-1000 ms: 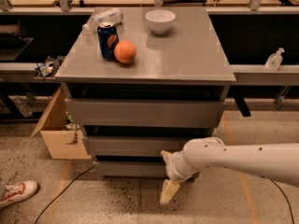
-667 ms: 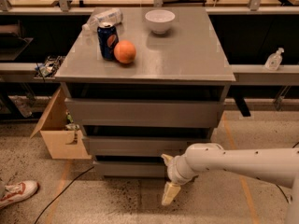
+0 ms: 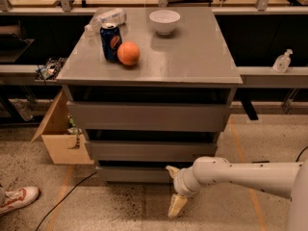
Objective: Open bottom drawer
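1. Grey cabinet (image 3: 192,66) with three slab fronts. The bottom drawer (image 3: 134,173) is the lowest, just above the floor, with a dark gap over it.
2. White arm (image 3: 240,176) comes in from the right. The gripper (image 3: 174,187) is low, at the bottom drawer's right half.
3. Jaws spread: the upper finger (image 3: 171,170) is at the drawer's top edge, the lower points at the floor.
4. On top: blue can (image 3: 110,42) just beside an orange (image 3: 128,53), a white bowl (image 3: 164,21), and a plastic bottle (image 3: 107,19) lying down.
5. Cardboard box (image 3: 62,141) on the floor to the left.
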